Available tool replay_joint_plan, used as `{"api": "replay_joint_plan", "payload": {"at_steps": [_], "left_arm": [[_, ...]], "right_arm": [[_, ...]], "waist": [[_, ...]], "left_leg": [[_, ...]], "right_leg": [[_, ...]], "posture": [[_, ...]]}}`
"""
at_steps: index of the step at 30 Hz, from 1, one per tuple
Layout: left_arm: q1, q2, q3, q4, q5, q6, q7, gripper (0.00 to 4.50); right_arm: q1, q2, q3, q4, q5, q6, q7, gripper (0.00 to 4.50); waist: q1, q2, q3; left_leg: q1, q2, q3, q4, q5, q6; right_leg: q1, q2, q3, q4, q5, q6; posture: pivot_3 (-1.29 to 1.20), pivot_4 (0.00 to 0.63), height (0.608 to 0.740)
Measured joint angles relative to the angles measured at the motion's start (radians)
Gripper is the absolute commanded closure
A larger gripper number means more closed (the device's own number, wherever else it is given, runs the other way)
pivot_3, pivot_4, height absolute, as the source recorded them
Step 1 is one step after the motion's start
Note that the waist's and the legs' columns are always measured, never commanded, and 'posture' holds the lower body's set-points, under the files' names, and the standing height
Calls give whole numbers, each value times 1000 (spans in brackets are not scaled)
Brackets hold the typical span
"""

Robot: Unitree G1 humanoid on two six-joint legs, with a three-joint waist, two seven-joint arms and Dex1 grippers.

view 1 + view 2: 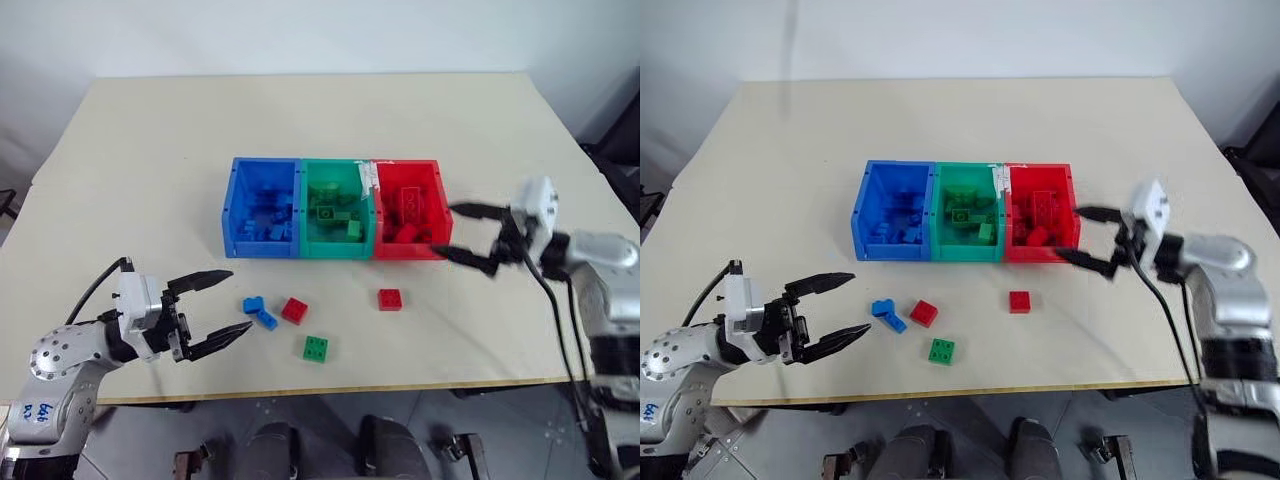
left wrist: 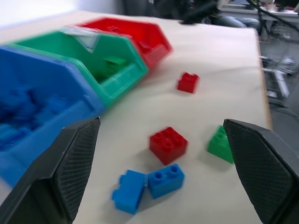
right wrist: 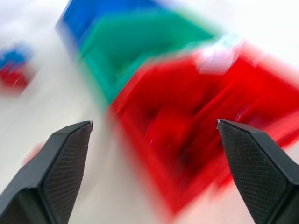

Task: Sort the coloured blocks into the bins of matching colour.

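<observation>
Three joined bins stand mid-table: blue (image 1: 258, 247), green (image 1: 336, 249) and red (image 1: 405, 251), each holding several blocks of its own colour. Loose on the table in front of them lie two touching blue blocks (image 1: 260, 311), a red block (image 1: 294, 310), a green block (image 1: 316, 348) and another red block (image 1: 390, 299). My left gripper (image 1: 241, 299) is open and empty, just left of the blue blocks and pointing at them. Beside the red bin's right wall, my right gripper (image 1: 443, 229) is open with nothing between its fingers.
The table's front edge (image 1: 330, 390) runs close in front of the loose blocks. Wide bare tabletop (image 1: 300, 120) lies beyond the bins and to their left. Cables hang from both wrists.
</observation>
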Motion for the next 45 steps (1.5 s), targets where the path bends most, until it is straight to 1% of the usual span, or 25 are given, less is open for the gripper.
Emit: {"api": "replay_joint_plan", "payload": {"at_steps": [1,5,8,12,16,18,21,26,29,30,32,38,41,45], "left_arm": [[-33,-2,-29,21,8,-4,-18,0],[-102,-15,-84,87,29,-31,-69,0],[-129,-17,-101,120,39,-47,-93,0],[-137,-11,-99,135,38,-43,-111,0],[-120,-2,-80,136,38,-33,-103,0],[-84,3,-56,126,36,-28,-97,0],[-29,7,-26,93,33,-24,-92,0],[70,17,33,27,28,-22,-82,0],[110,24,65,-17,16,-13,-69,0],[115,24,72,-24,13,-9,-63,0],[125,24,76,-52,12,-1,-48,0],[148,23,76,-86,11,6,-21,0],[151,22,76,-89,10,6,-11,0],[153,17,77,-93,8,6,1,0]], "right_arm": [[69,-23,-28,-12,1,-46,32,54],[206,-83,-143,-2,5,-131,70,54],[239,-96,-175,9,2,-182,78,54],[242,-96,-156,51,-5,-227,97,54],[193,-89,-63,7,-5,-175,110,54],[150,-56,26,-66,-5,-84,100,54],[71,-6,165,-109,-46,-15,90,54],[-69,97,307,-27,-145,3,56,54],[-109,126,364,30,-199,4,46,54],[-116,133,366,42,-206,-10,45,430],[-133,145,369,68,-219,-32,36,958],[-155,152,370,118,-242,-100,28,2982],[-154,164,342,123,-209,-85,22,2982],[-180,172,258,119,-124,-23,2,2982]], "waist": [[2,0,0],[1,0,0],[-13,0,0],[-22,0,0],[-21,0,0],[-23,0,0],[-22,0,0],[-17,0,0],[-17,0,0],[-18,0,0],[-22,0,0],[-21,0,0],[-22,0,0],[-22,0,0]], "left_leg": [[0,0,3,0,0,0],[3,0,7,0,0,0],[4,3,8,0,0,0],[4,4,8,0,0,0],[4,4,5,1,0,0],[4,5,3,1,0,0],[4,4,2,1,0,0],[2,3,-1,1,0,0],[2,2,-2,1,0,0],[2,2,-2,1,0,0],[2,2,-2,1,0,0],[2,2,-2,1,0,0],[2,3,-2,1,0,0],[2,3,-2,1,0,0]], "right_leg": [[0,0,0,0,0,0],[0,0,2,1,0,1],[0,1,2,2,0,0],[0,1,3,2,0,0],[-1,0,4,3,0,0],[-1,0,4,3,0,0],[-2,0,4,3,0,0],[-1,-1,3,2,0,0],[-1,-1,2,2,0,0],[-1,-1,2,2,0,0],[-1,-1,1,2,0,0],[-1,-1,1,2,0,0],[-1,-1,1,2,0,0],[-1,-1,2,2,0,0]], "posture": [[0,150,740],[0,150,740],[0,150,740],[0,150,740],[0,150,740],[0,150,740],[0,150,740],[0,150,740],[0,150,740],[0,150,740],[0,150,740],[0,150,740],[0,150,740],[0,150,740]]}}
